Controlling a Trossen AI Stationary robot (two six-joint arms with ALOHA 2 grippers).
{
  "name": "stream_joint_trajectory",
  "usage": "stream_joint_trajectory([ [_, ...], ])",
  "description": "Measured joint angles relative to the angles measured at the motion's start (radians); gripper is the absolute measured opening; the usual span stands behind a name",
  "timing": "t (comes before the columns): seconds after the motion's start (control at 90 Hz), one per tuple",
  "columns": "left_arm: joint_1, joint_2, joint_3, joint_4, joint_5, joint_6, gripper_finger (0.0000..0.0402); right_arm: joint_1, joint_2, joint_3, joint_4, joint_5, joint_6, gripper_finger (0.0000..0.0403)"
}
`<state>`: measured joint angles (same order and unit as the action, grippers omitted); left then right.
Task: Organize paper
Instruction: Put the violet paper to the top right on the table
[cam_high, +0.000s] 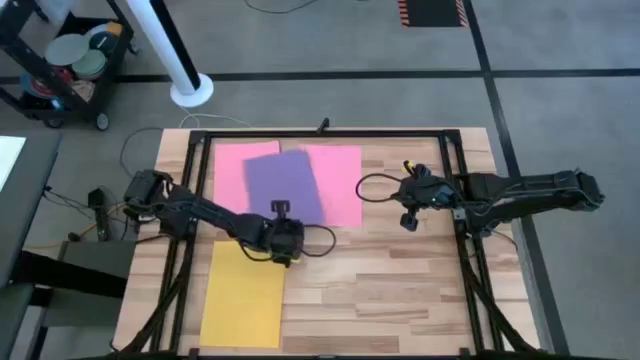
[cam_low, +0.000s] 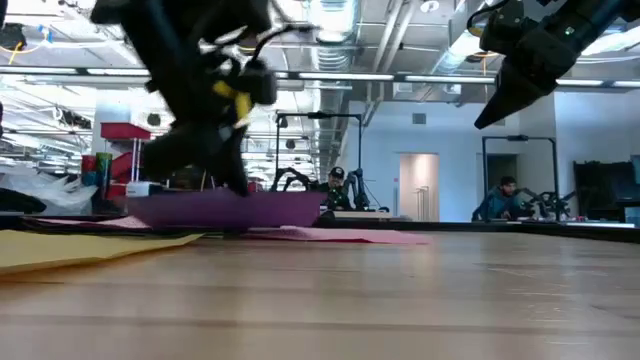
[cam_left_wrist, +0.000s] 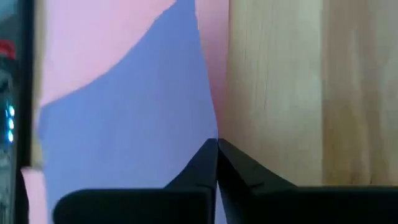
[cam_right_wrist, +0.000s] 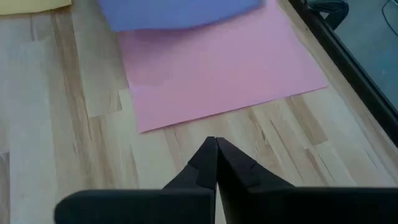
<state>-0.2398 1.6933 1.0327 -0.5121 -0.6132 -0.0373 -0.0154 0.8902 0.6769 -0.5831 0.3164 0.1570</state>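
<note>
Purple sheet (cam_high: 285, 186), thin, flat, lying pinched at near edge by left gripper (cam_high: 283, 240); right gripper (cam_high: 409, 222) hovering closed, empty, beside pink sheet (cam_high: 338, 183).

Paper on bench: four sheets in my view.
I see a purple sheet (cam_high: 284, 187) tilted across two flat pink sheets, left (cam_high: 232, 175) and right (cam_high: 340, 180), its near edge lifted; a yellow sheet (cam_high: 243, 294) lies apart, nearer the front-left corner.

Pale wooden table (cam_high: 400, 290) with pink sheets (cam_high: 338, 185), overlapping purple sheet (cam_high: 285, 185), yellow sheet (cam_high: 243, 297).
</note>
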Motion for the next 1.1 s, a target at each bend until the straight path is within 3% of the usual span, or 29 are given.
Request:
stream_joint_trajectory([
  [0.122,0.03,0.0,0.029,0.158,0.025,0.105,0.0001,0.0,0.0,0.0,0.0,0.0,0.0,0.0],
  [0.289,0.095,0.0,0.033,0.397,0.174,0.171,0.0,0.0,0.0,0.0,-0.004,0.0,0.0,0.0],
  [0.511,0.161,0.019,0.035,0.599,0.32,0.188,0.0,0.0,0.0,0.0,-0.005,0.027,0.0,0.0],
  [0.722,0.204,0.134,0.038,0.825,0.462,0.159,0.0,0.0,0.0,0.0,-0.006,0.03,-0.005,0.0],
  [1.1,0.217,0.445,0.335,0.862,0.661,0.148,0.0,0.0,-0.001,0.0,-0.01,0.031,0.0,0.0],
])
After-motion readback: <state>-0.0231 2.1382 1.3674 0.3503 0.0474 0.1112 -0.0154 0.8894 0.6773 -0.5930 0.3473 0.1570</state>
